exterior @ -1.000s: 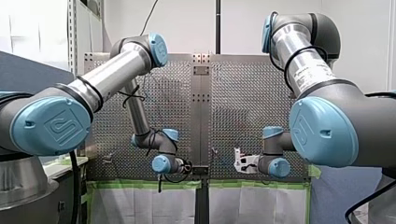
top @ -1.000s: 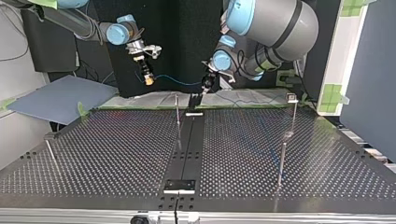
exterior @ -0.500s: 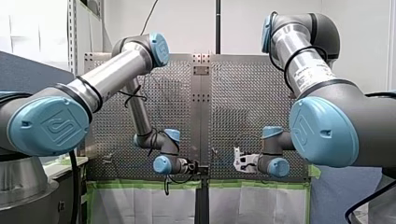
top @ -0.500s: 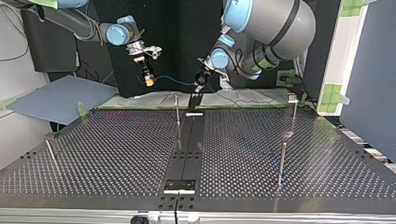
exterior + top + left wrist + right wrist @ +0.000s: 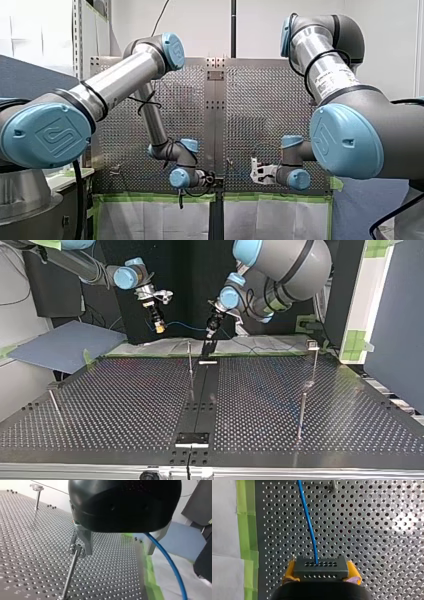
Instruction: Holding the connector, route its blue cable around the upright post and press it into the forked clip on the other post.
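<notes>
**Top view: blue cable slung between two grippers near the arm-side edge**

At this view's left, my right gripper [image 5: 159,327] is clenched on the dark grey, hole-studded block connector [image 5: 321,567], with its yellow pads [image 5: 290,572] squeezing the two short sides. From the connector the thin blue cable [image 5: 309,522] sags across, above the thin upright metal post [image 5: 190,362], to my left gripper [image 5: 209,333]. That gripper's metal fingers [image 5: 83,542] stand apart, released, and the cable runs across one of them. Farther right stands a capped metal post [image 5: 314,360]; I cannot tell from here which post carries the fork.

The cable looks light and limp, so it should follow wherever the connector leads and will droop if left slack. The rigid connector is the only firm handle, and its flanks are the place to grip. The black perforated table [image 5: 125,405] lies broadly open between the posts. The green tape edge [image 5: 247,530] sits close beside the connector, and the two wrists are near each other.
</notes>
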You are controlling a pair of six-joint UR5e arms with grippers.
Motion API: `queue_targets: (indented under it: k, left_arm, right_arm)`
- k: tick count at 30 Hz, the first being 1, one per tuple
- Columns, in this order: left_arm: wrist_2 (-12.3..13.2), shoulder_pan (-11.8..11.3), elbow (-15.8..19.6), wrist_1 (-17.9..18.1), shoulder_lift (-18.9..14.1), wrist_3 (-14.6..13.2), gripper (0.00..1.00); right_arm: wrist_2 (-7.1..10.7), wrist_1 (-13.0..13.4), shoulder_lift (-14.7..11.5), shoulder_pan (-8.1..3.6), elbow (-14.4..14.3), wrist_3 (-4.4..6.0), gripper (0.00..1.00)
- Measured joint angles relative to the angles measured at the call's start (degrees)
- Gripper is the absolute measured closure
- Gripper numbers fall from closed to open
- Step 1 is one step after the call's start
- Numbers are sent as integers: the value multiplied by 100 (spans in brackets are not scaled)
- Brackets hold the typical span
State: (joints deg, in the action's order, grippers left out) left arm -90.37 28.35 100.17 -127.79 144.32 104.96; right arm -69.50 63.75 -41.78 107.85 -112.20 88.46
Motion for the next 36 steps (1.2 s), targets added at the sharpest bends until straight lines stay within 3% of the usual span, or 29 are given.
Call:
queue_targets:
  k: [9, 16, 24, 29, 36]
  left_arm:
    - [-437, 200, 0, 371, 0, 27, 1]
    - [-822, 548, -140, 411, 1, -72, 1]
    - [-1239, 963, -524, 136, 2, -282, 1]
    - [-1513, 1214, -596, -132, 6, -92, 1]
    - [-1828, 1217, -509, -340, 6, 212, 1]
  right_arm:
    - [60, 56, 250, -19, 96, -30, 100]
    - [145, 74, 416, -21, 148, -56, 100]
    - [209, 72, 427, -52, 181, -63, 100]
    - [215, 37, 425, -105, 191, -66, 100]
    - [216, -13, 426, -199, 194, -71, 100]
